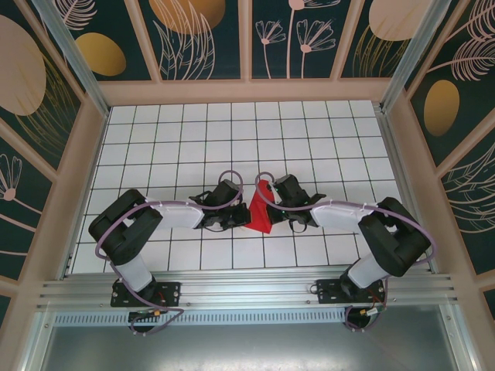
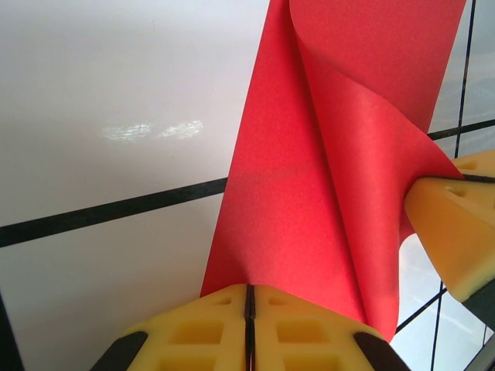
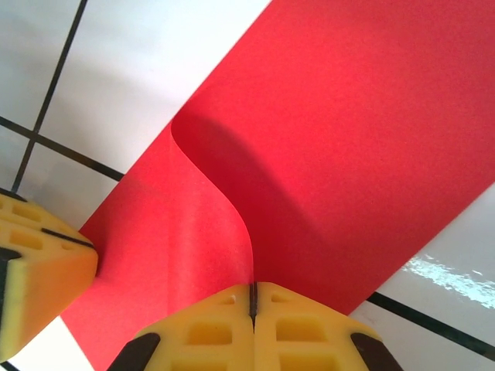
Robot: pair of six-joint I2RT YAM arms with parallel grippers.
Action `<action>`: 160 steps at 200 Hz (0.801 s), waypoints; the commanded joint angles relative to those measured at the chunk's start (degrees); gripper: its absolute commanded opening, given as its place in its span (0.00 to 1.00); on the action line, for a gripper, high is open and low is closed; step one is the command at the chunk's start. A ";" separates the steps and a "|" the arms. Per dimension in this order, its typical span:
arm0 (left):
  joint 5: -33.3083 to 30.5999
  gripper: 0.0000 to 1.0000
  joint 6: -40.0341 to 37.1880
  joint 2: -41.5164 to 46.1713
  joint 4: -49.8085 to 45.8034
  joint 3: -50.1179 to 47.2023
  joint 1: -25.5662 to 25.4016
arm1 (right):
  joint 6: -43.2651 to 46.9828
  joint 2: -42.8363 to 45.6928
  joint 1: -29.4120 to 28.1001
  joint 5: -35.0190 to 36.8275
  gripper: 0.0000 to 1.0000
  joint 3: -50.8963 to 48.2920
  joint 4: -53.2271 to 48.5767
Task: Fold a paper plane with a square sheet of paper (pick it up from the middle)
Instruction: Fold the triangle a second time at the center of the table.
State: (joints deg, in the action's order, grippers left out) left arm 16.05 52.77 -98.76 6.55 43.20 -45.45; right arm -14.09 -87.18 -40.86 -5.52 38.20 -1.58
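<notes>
Curling bright red square sheet of paper (image 1: 261,216), left gripper (image 2: 249,292) pressing down on it, right gripper pinched tight on its edge.

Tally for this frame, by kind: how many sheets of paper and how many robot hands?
red sheet of paper: 1
robot hands: 2 (left hand, right hand, left pressing on the sheet, right pinching it)
Total: 3
</notes>
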 commanded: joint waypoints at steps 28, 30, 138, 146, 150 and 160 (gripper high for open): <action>-1.51 0.10 -0.91 -1.58 -4.63 0.04 -0.51 | -0.87 -1.43 0.52 0.69 0.04 -0.14 -0.45; -1.56 0.10 -0.92 -1.58 -4.62 0.04 -0.52 | -0.86 -1.47 0.56 0.64 0.04 -0.09 -0.44; -1.71 0.11 -0.83 -1.03 -4.70 0.13 -0.52 | -0.57 -3.74 0.78 0.06 0.04 0.91 -1.22; -1.71 0.11 -0.83 -0.92 -4.85 0.29 -0.52 | -0.67 -4.16 0.81 0.22 0.04 0.92 -1.55; -1.70 0.11 -0.87 -0.87 -4.87 0.43 -0.52 | -0.68 -4.35 0.86 0.31 0.04 0.89 -1.65; -1.68 0.12 -0.92 -0.58 -5.04 0.70 -0.47 | -0.83 -4.57 0.87 0.38 0.04 0.92 -1.64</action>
State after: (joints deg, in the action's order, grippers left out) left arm 16.03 52.77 -98.74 6.31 43.33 -45.45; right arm -14.09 -89.67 -40.49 -5.69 38.50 -1.52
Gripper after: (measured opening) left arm 0.115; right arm 0.066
